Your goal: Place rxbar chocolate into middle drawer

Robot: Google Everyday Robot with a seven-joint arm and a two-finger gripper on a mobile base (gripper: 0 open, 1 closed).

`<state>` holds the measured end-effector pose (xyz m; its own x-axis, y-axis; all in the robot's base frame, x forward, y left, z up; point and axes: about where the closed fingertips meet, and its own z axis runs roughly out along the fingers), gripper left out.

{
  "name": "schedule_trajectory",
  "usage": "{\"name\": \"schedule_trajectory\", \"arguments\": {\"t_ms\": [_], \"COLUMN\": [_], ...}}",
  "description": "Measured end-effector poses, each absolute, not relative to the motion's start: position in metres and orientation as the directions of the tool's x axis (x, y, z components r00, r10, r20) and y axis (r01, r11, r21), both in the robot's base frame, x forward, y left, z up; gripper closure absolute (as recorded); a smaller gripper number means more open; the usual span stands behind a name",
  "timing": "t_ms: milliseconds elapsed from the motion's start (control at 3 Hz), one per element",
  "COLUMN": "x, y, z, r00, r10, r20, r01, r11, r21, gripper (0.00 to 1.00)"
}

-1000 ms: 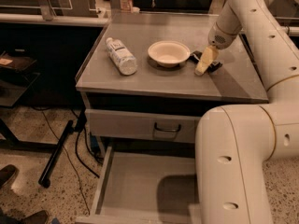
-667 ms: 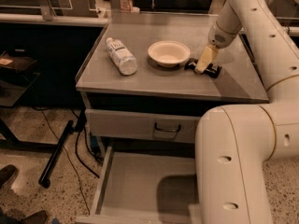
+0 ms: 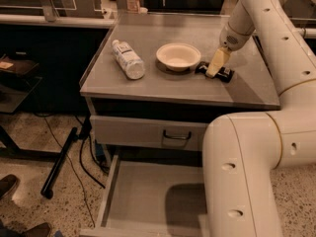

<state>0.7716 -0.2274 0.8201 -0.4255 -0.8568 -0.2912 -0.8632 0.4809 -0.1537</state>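
Note:
The rxbar chocolate (image 3: 226, 74), a flat black bar, lies on the grey counter just right of the white bowl (image 3: 178, 56). My gripper (image 3: 215, 69) hangs down from the white arm and sits right on top of the bar's middle, hiding that part. The bar's two ends stick out on either side of it. The middle drawer (image 3: 148, 196) is pulled open at the bottom of the view, its grey floor bare. My arm's big white link covers the drawer's right side.
A clear plastic bottle (image 3: 128, 59) lies on its side at the counter's left. Above the open drawer is a shut drawer front with a dark loop handle (image 3: 176, 136). Cables and a black stand leg lie on the floor at left.
The gripper has shifted only slightly over the bar. The bar still lies on the counter beside the bowl.

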Motion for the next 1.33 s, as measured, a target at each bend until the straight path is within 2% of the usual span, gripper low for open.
{"name": "schedule_trajectory", "arguments": {"t_ms": [667,1333], "x": [0.767,0.74], "y": [-0.226,-0.277], "z": [0.83,0.91], "r00": [-0.425,-0.208], "r10": [-0.857,-0.87], "r20": [-0.292,-0.447], "r01": [-0.863,-0.869], "r11": [0.481,0.374], "r21": [-0.155,-0.323], "gripper": [1.0,1.0]}}
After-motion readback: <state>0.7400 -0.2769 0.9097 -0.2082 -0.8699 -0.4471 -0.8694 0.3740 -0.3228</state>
